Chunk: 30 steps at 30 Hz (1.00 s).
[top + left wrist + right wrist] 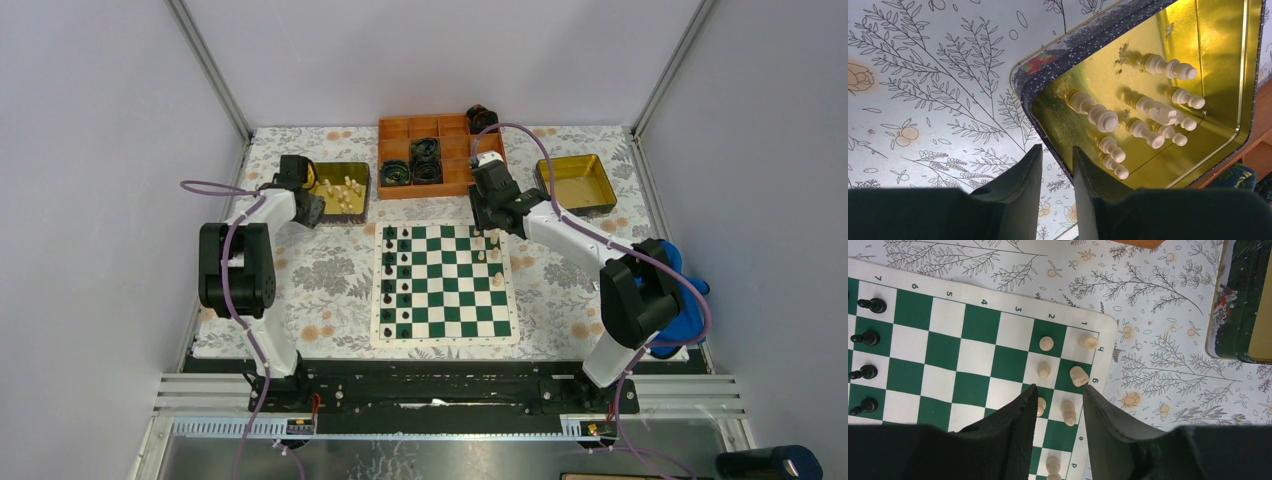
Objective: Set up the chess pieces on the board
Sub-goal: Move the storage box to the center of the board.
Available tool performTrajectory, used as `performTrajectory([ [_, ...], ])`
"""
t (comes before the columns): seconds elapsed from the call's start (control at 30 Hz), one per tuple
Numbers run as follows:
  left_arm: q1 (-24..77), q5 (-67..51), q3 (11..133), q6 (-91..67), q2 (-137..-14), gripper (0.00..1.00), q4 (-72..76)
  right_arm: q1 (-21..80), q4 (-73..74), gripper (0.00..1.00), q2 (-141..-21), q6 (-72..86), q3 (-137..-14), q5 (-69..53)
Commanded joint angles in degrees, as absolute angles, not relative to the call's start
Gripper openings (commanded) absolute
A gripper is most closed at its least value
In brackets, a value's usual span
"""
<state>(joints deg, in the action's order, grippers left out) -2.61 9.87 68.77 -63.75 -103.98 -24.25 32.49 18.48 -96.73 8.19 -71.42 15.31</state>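
Hovers by a corner of the tin (1068,46), close to the far-left corner of the table, with the left fingers (1028,172) nearly together and nothing between them. Faces a cluster of cream pieces (1098,114) inside, standing upright, several touching. Risks, on descending from here, hitting the tin wall instead of a piece. Risks also pinching two neighbours at once, or losing a rounded piece by rolling out of a narrow grip.

Keeps the right fingers (1020,415) parted above the far-right corner of the board (965,296), astride one standing white piece (1066,412) without visible contact, so released as far as can be seen. Stands just beside a second piece (1041,406) at the inner finger. Could topple that neighbour, or the others near it, through any sideways drift or a wider opening — hence a straight upward retreat seems safest. Leaves the black pieces (870,337) along the opposite edge of the board, well apart and out of danger.
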Motion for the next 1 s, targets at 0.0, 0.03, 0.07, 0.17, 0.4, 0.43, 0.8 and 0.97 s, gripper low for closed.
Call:
performTrajectory([
  [0.0, -3.3, 11.0, 69.5, -63.6, -104.1, 0.34, -26.9, 32.0, 17.1, 0.45, -96.8, 8.4, -73.7, 14.4],
  [0.03, -3.4, 11.1, 69.4, -63.6, -104.1, 0.34, -27.1, 32.0, 17.1, 0.45, -96.7, 8.3, -73.7, 14.3],
  [0.07, -3.4, 11.1, 69.3, -63.6, -104.1, 0.33, -27.3, 32.1, 17.2, 0.45, -96.7, 8.4, -73.6, 14.3],
  [0.17, -3.6, 11.0, 68.8, -63.8, -103.7, 0.32, -27.8, 32.0, 17.1, 0.45, -96.4, 8.4, -73.4, 14.2],
  [0.4, -3.9, 11.2, 67.2, -63.8, -102.4, 0.28, -28.8, 32.0, 17.0, 0.45, -95.7, 8.7, -72.5, 13.9],
  [0.43, -3.9, 11.3, 66.9, -63.8, -102.1, 0.28, -28.9, 32.0, 17.0, 0.45, -95.7, 8.7, -72.4, 13.9],
  [0.8, -4.4, 12.1, 60.6, -63.4, -97.3, 0.26, -28.9, 32.0, 17.1, 0.45, -95.1, 9.1, -71.7, 13.2],
  [0.97, -4.6, 12.4, 58.0, -63.2, -94.9, 0.26, -28.9, 32.0, 17.0, 0.45, -94.7, 9.3, -71.2, 13.0],
])
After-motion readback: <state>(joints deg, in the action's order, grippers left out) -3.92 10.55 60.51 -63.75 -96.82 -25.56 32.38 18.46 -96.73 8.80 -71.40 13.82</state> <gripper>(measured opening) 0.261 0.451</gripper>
